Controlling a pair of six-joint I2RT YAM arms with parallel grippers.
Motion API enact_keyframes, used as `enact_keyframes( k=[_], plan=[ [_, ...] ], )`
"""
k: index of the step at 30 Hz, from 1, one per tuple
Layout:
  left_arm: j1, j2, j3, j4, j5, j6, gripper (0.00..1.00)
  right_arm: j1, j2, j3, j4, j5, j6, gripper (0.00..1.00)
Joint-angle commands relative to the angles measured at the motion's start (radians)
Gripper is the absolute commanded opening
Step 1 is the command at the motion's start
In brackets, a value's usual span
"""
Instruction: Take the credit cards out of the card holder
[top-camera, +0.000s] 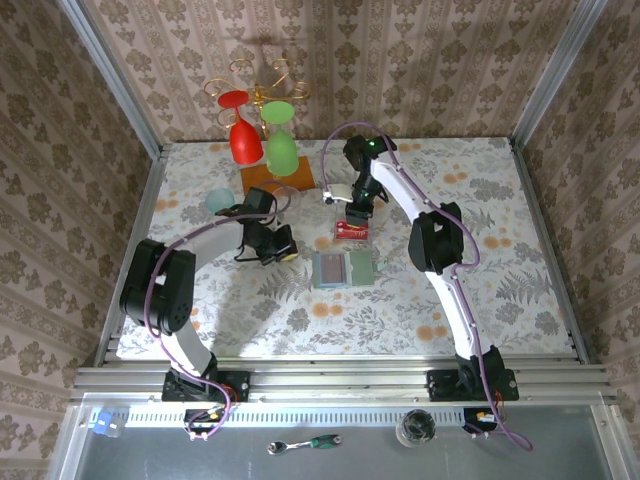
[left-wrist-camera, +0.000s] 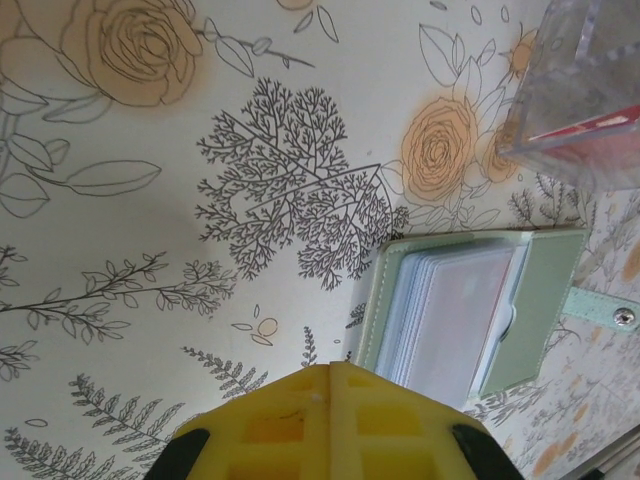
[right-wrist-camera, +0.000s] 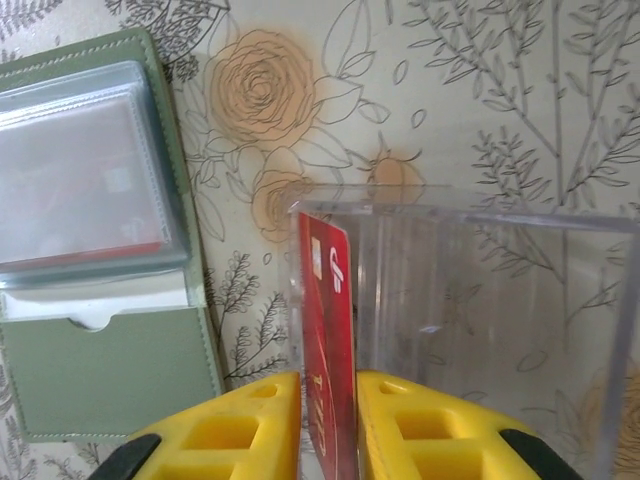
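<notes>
The card holder (top-camera: 345, 269) is seen lying open and flat on the floral tablecloth (top-camera: 250, 305), near the middle of the table and between the two arms. In the right wrist view its pale green flap is turned out toward the camera, and a stack of clear sleeves (right-wrist-camera: 80, 175) is seen on the far panel, with a red edge showing through the lowest of them.

The left gripper (left-wrist-camera: 330, 385) is held closed and empty, its yellow fingers pressed together above bare cloth just to the left of the holder.

The right gripper (right-wrist-camera: 328, 395) is opening around a red credit card (right-wrist-camera: 325, 300), which is stood on edge between the two yellow fingers. The card is stood upright against the near left wall of a clear plastic box (right-wrist-camera: 500, 300), which is placed just beside the holder on its far side. In the top view more red (top-camera: 352, 232) is seen in the box, though separate cards cannot be told apart there.

At the back of the table a red glass (top-camera: 243, 135) and a green glass (top-camera: 281, 145) are hung upside down from a gold rack (top-camera: 262, 85).
</notes>
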Motion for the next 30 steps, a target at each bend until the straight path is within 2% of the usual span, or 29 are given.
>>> enact_keyframes(
  k=[1, 9, 14, 19, 24, 30],
  plan=[
    [-0.006, -0.017, 0.033, -0.027, -0.012, 0.027, 0.00, 0.002, -0.079, 0.017, 0.005, 0.004, 0.023, 0.22],
    [-0.025, -0.013, 0.030, -0.001, -0.015, 0.019, 0.01, 0.002, -0.166, -0.155, 0.128, 0.026, 0.145, 0.22],
    [-0.073, -0.011, 0.025, 0.046, -0.006, 0.008, 0.01, 0.012, -0.281, -0.377, 0.321, 0.062, 0.269, 0.21],
    [-0.092, -0.002, 0.005, 0.111, 0.013, -0.010, 0.01, 0.024, -0.394, -0.593, 0.529, 0.107, 0.462, 0.19],
    [-0.101, 0.008, 0.001, 0.126, 0.020, -0.005, 0.01, 0.033, -0.510, -0.789, 0.710, 0.121, 0.735, 0.18],
    [-0.127, 0.018, -0.037, 0.191, 0.028, -0.033, 0.01, 0.077, -0.623, -0.980, 0.843, 0.116, 1.024, 0.17]
  ],
)
